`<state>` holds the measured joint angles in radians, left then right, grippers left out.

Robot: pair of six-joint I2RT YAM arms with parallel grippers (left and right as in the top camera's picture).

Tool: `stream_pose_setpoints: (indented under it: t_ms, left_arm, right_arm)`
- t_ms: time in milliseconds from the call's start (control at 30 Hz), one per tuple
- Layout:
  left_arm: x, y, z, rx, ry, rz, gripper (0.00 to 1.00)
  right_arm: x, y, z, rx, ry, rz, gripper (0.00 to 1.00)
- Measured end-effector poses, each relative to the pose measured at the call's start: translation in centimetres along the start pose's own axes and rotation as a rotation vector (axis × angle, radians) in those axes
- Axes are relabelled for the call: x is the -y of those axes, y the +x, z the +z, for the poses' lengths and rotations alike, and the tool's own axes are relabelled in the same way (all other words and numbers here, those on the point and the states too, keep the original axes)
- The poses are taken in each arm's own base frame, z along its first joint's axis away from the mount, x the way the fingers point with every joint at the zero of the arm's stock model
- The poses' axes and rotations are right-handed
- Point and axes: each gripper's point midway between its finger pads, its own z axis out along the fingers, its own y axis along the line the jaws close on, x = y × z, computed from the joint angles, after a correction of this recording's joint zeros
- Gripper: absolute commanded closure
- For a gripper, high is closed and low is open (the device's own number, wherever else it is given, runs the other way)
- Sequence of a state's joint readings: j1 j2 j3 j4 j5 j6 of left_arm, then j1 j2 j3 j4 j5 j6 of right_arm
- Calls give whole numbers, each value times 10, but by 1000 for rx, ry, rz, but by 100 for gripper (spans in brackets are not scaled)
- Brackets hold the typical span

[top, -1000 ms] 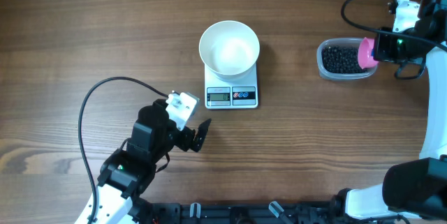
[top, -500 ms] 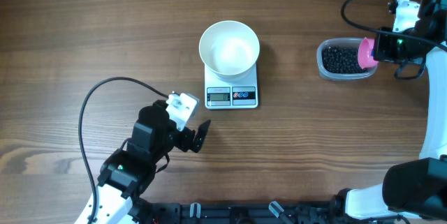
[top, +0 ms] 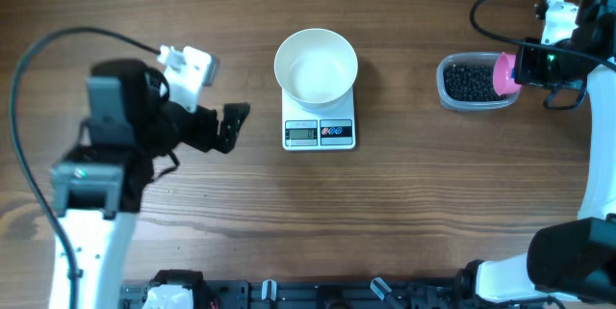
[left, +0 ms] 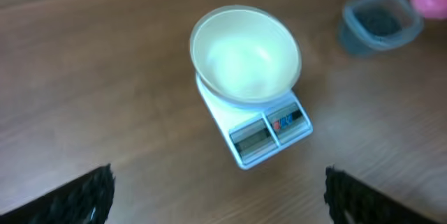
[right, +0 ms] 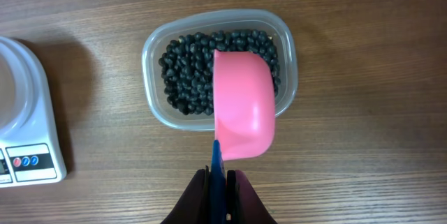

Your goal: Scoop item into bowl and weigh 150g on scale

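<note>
left tool (top: pixel 229 128): fingers spread wide, nothing between them; it hangs above the surface (top: pixel 414 203), left of the scale, fingertips pointing toward it.
right tool (right: pixel 218 189): fingers pressed together on the thin blue handle of a pink scoop (right: pixel 243 116).
scoop: held over the clear plastic tub (right: pixel 150 46); its cup covers the right part of the tub and crosses the near rim. whether it touches the contents cannot be told.
beans (right: pixel 185 77): small, round and black, all lying loose in the tub, which stands on the surface well to the right of the scale.
bowl (top: pixel 289 54): round, white, upright, seated on the scale's platform; its inside shows plain white.
scale (top: pixel 320 134): white, rectangular, flat on the surface near the middle; the grey display and the red and blue buttons sit on the edge nearest the robot. the reading is too small to make out.
cable (top: pixel 38 54): black, arcing from the left arm's wrist camera.
</note>
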<state>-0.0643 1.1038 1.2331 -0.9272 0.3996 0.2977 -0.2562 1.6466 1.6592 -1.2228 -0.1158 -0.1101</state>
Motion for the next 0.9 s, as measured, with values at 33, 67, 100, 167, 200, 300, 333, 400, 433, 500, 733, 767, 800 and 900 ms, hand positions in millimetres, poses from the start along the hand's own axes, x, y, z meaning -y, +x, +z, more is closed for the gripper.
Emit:
stream_pose_setpoints:
  t_ms: [33, 67, 100, 167, 200, 300, 333, 400, 433, 500, 733, 767, 800, 900]
  left_arm:
    - [4, -5, -4, -19, 28, 29, 0]
    - [7, -7, -4, -36, 53, 54, 0]
    - [11, -5, -2, -68, 88, 88, 0]
    - [13, 7, 11, -136, 144, 135, 0]
    - [12, 13, 19, -169, 169, 147, 0]
    - [7, 25, 40, -235, 209, 155, 0]
    - [6, 27, 45, -248, 216, 156, 0]
    - [4, 28, 49, -256, 221, 163, 0]
    - [4, 27, 50, -252, 221, 170, 0]
    - [3, 26, 50, -247, 217, 173, 0]
    - [-3, 23, 51, -265, 109, 107, 0]
    - [3, 19, 50, -251, 98, 121, 0]
    - [8, 15, 48, -237, 88, 136, 0]
    - [23, 8, 37, -203, 62, 171, 0]
  right_arm:
    - [0, 0, 0, 0, 0, 0, 96]
    - [0, 0, 0, 0, 0, 0, 96]
    - [0, 0, 0, 0, 0, 0, 96]
    - [0, 0, 0, 0, 0, 0, 96]
    - [0, 0, 0, 0, 0, 0, 96]
    - [0, 0, 0, 0, 0, 0, 96]
    - [0, 0, 0, 0, 0, 0, 96]
    - [0, 0, 0, 0, 0, 0, 96]
    - [0, 0, 0, 0, 0, 0, 96]
    - [0, 0, 0, 0, 0, 0, 96]
    - [0, 0, 0, 0, 0, 0, 96]
    - [0, 0, 0, 0, 0, 0, 96]
    - [0, 0, 0, 0, 0, 0, 96]
    - [0, 0, 0, 0, 0, 0, 96]
